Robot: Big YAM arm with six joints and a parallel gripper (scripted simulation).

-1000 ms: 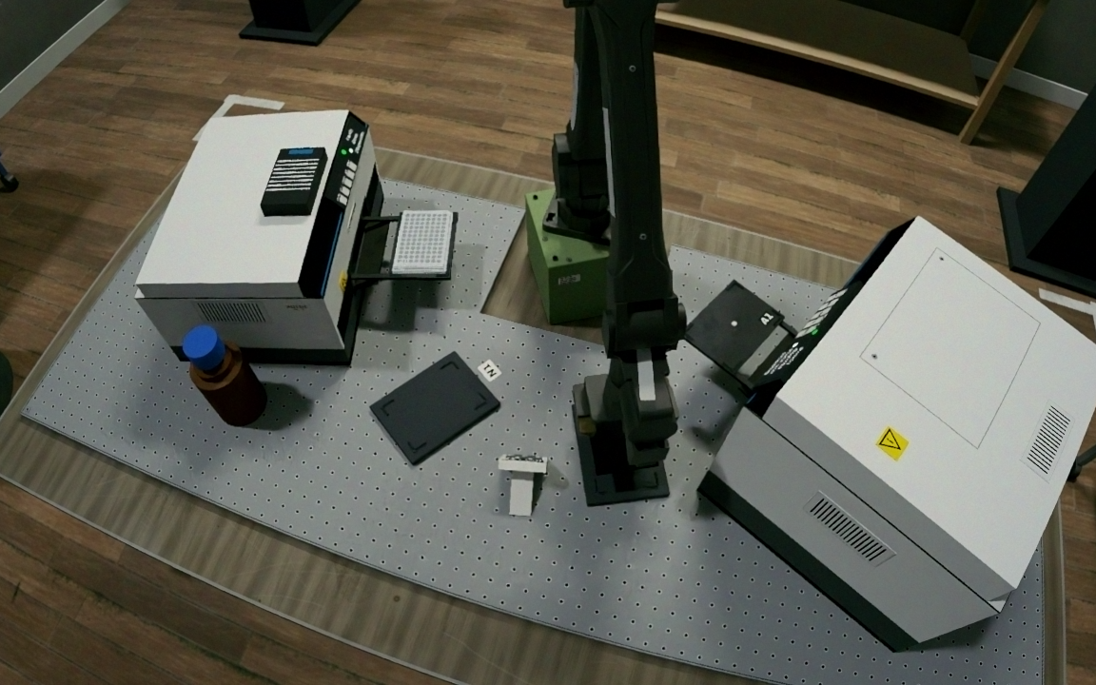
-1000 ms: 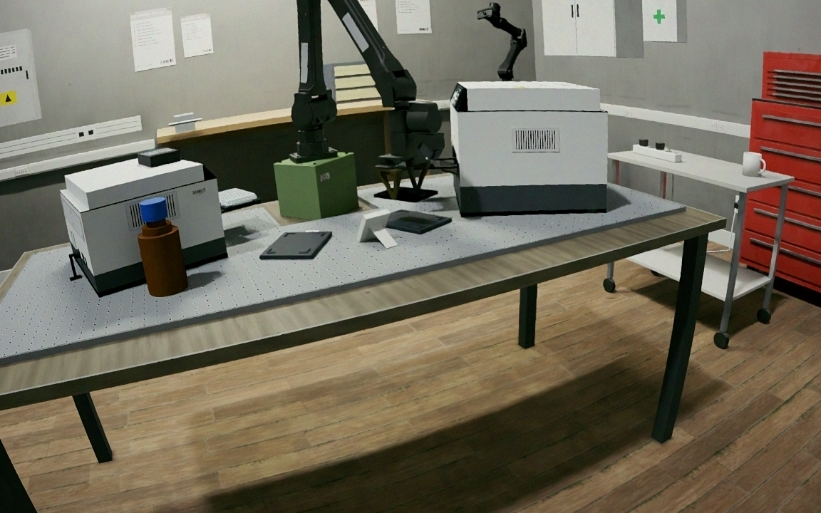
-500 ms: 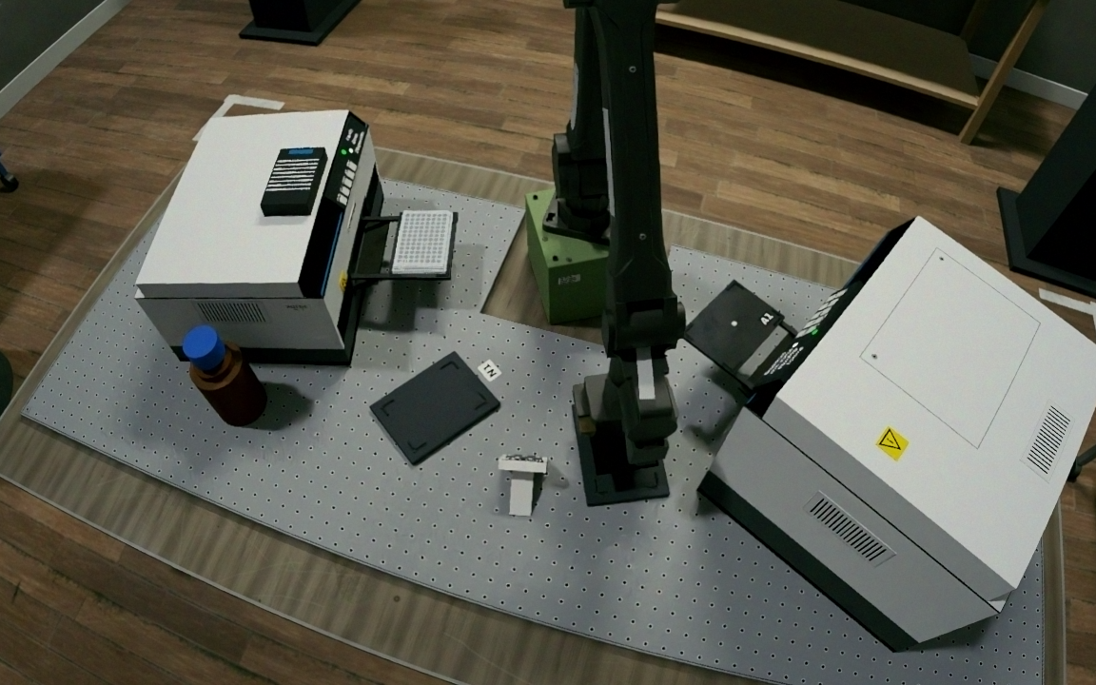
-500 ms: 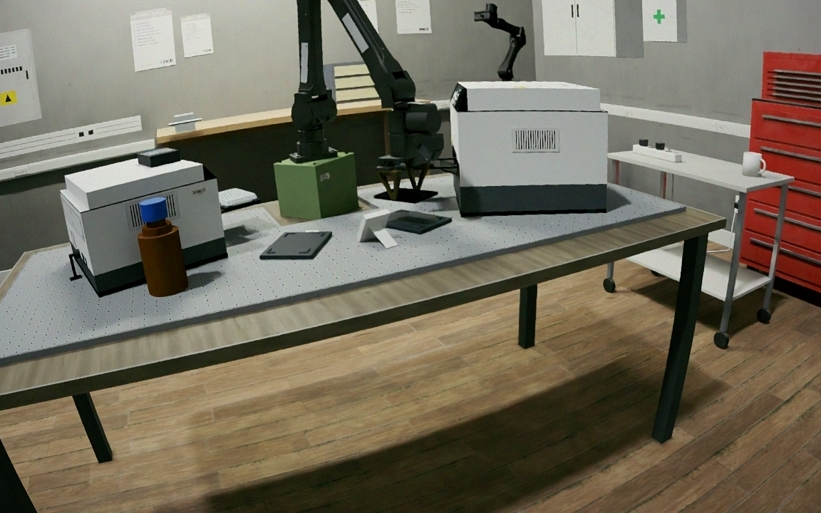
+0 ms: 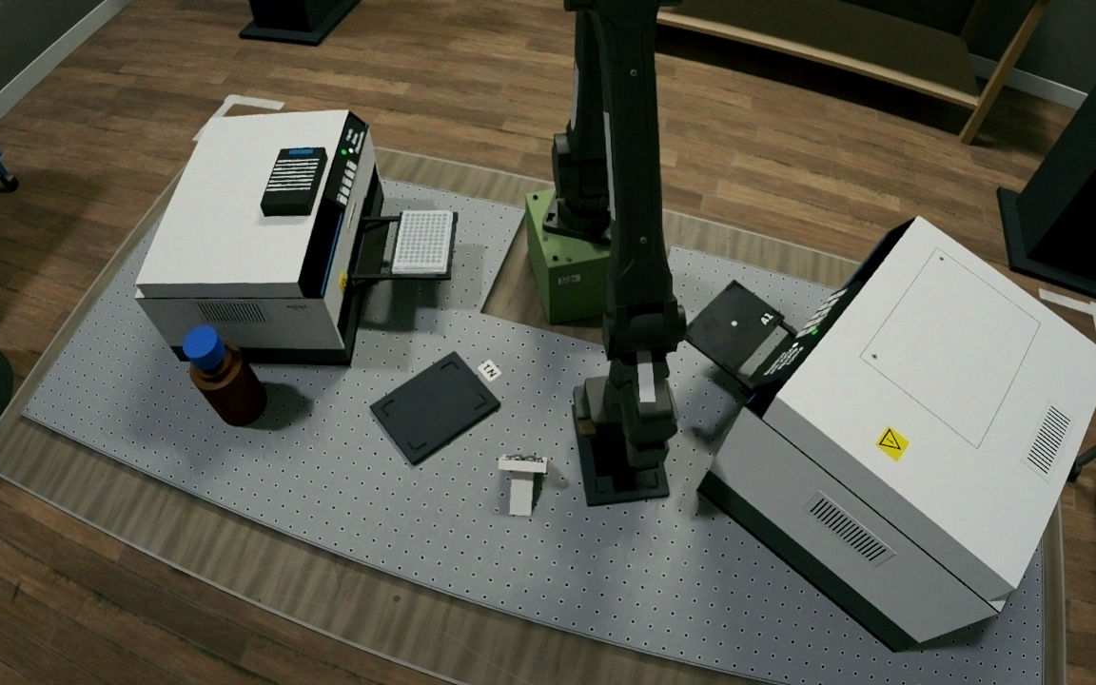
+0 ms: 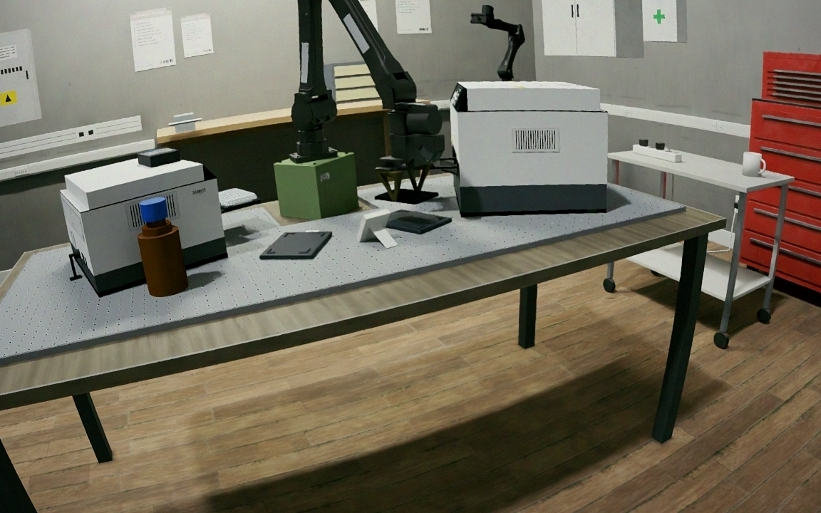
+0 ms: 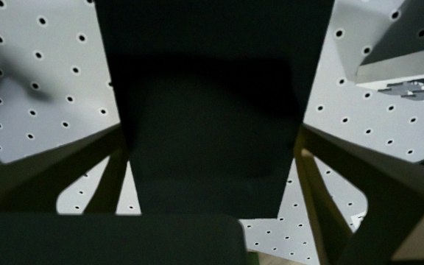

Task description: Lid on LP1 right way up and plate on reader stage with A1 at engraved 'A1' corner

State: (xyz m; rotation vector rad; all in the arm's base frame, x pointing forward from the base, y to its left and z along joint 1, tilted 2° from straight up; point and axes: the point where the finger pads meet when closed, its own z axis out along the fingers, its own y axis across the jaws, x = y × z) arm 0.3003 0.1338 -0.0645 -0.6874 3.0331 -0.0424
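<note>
My gripper is shut on the dark lid, held by two opposite sides. The lid looks level and hangs a little above the black bench nest, whose label is hidden; the gap is hard to judge. Which face of the lid is up cannot be told. The white plate lies uncovered on the dispenser's stage. The reader's stage holds nothing; its 'A1' mark is on the side toward the reader. The wrist view does not show the nest clearly under the lid.
The capped bottle stands beside the dispenser. The N1 nest is left of my gripper. A small white sign stand is close by. The reader rises on the right.
</note>
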